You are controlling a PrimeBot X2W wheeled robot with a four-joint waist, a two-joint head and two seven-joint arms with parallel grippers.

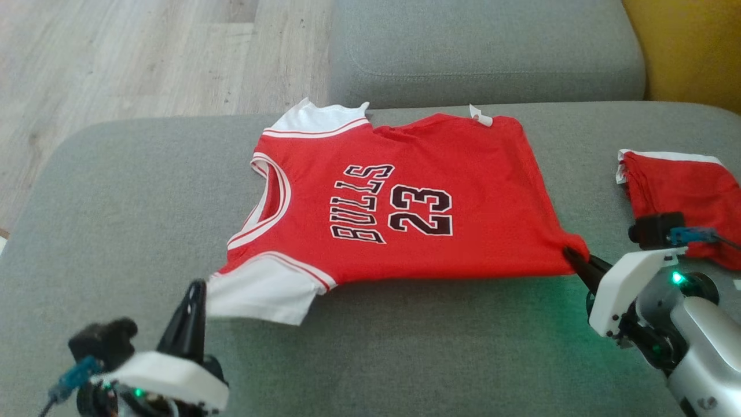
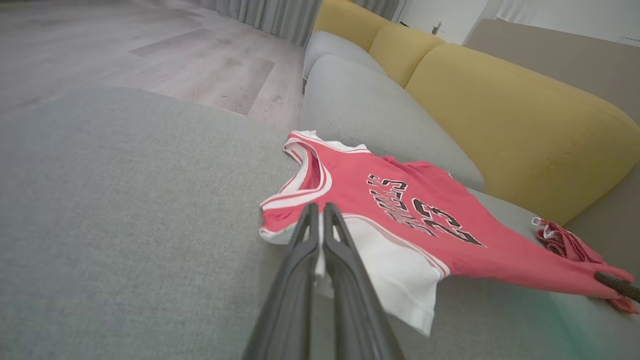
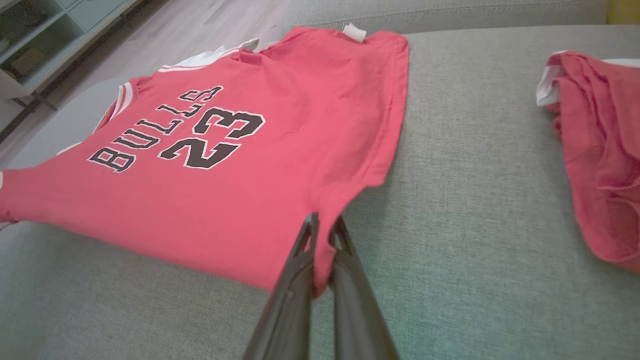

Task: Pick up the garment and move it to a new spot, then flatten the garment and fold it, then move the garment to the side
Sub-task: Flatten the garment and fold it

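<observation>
The garment point(image 1: 405, 191) is a red jersey with white sleeves and black "BULLS 23" lettering, spread on the grey sofa seat point(image 1: 127, 202). My left gripper point(image 1: 197, 286) is shut on its near white sleeve at the lower left. In the left wrist view the garment point(image 2: 400, 215) stretches away and my left gripper point(image 2: 320, 210) pinches the white sleeve edge. My right gripper point(image 1: 570, 253) is shut on the garment's near hem corner, lifting it slightly. The right wrist view shows my right gripper point(image 3: 322, 222) clamping the red hem of the garment point(image 3: 210, 150).
A second red cloth point(image 1: 689, 197) lies crumpled at the seat's right edge, just beyond my right wrist. A grey back cushion point(image 1: 486, 52) rises behind the garment, with a yellow cushion point(image 1: 694, 52) at far right. Wooden floor point(image 1: 116, 58) lies to the left.
</observation>
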